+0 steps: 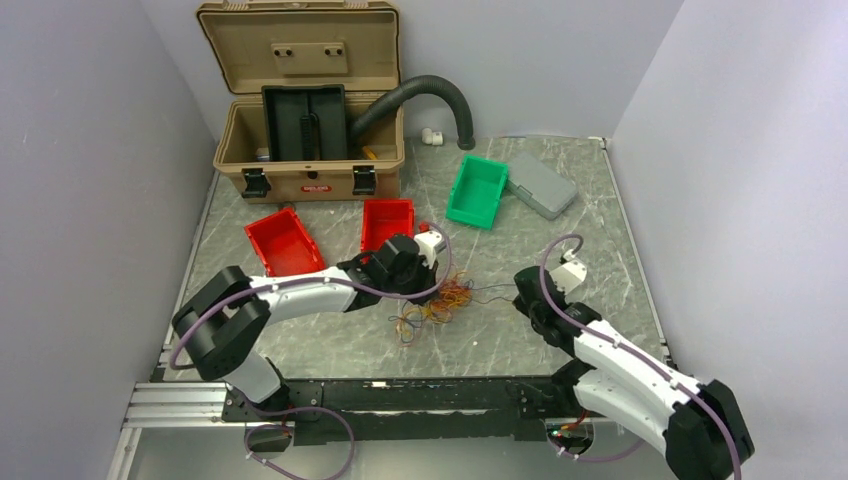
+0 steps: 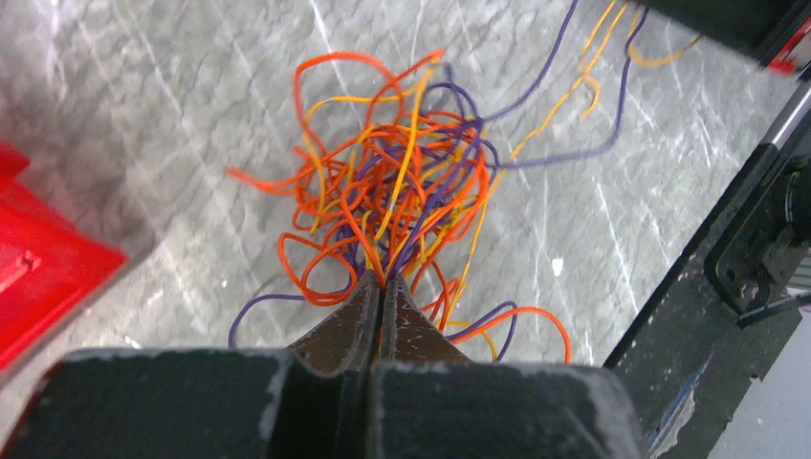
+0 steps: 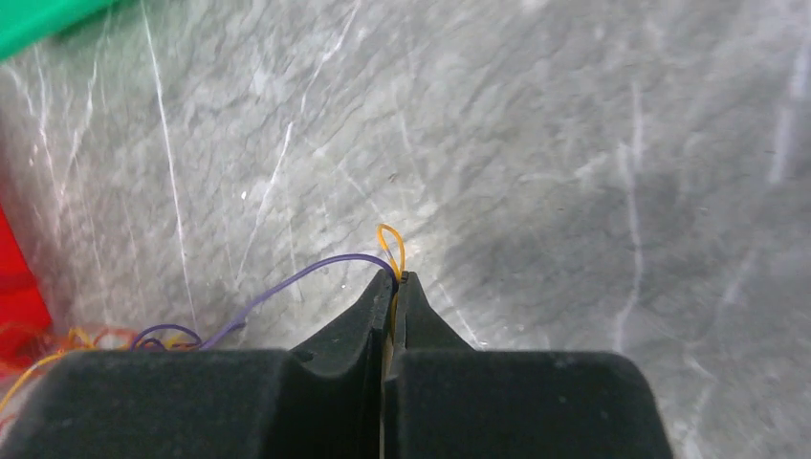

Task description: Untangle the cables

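From above, the cables (image 1: 437, 303) are too thin to tell one from another. The end of a yellow one is hidden inside the closed right claw (image 3: 393, 279). The right wrist view cuts the blurred green bin (image 3: 43, 17) at its upper edge; the left wrist view cuts the red bin (image 2: 43, 268) at its left edge.

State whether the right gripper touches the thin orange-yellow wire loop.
Touching. Right wrist view: the right gripper pinches the thin orange-yellow wire loop at its tips.
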Motion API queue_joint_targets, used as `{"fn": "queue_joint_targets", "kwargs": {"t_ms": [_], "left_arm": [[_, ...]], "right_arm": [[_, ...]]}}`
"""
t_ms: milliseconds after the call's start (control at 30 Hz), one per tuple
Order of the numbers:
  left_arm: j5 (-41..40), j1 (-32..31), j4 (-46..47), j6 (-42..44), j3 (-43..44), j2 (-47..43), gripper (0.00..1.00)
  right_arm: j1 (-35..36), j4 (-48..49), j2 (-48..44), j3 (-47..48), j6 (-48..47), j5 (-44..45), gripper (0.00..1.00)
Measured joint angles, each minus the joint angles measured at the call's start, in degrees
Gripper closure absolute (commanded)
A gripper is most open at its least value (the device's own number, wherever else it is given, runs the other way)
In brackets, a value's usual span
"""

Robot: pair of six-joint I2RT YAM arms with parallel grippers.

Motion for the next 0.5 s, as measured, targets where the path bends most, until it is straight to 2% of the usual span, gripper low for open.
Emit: {"fn": "queue_joint_targets", "kwargs": {"t_ms": [167, 200, 300, 333, 367, 500], "left_arm": [[-1.2, 0.0, -0.3, -0.1, -4.7, -4.7, 1.0], [-1.2, 0.0, -0.4, 0.0, -5.2, -5.2, 1.0], [-1.0, 0.0, -0.4, 0.0, -6.2, -6.1, 1.0], [-1.0, 0.0, -0.4, 0.1, -6.3, -6.2, 1.0], [-1.0, 0.0, -0.4, 0.2, -6.5, -6.4, 1.0], [-0.1, 0.2, 0.0, 0.1, -7.5, -7.0, 1.0]], "right_arm": [[-0.4, -6.6, -6.2, 1.0, 2.2, 5.0, 1.0], [-0.4, -7.1, -7.1, 1.2, 1.8, 5.6, 0.96], [-0.5, -7.0, -8.9, 1.5, -1.4, 4.8, 0.25], [-0.5, -6.5, -9.4, 1.5, -3.9, 3.2, 0.12], [-0.8, -5.3, -10.1, 1.4, -7.3, 0.2, 0.06], [-0.9, 4.2, -13.7, -1.4, -17.6, -16.2, 0.14]]}}
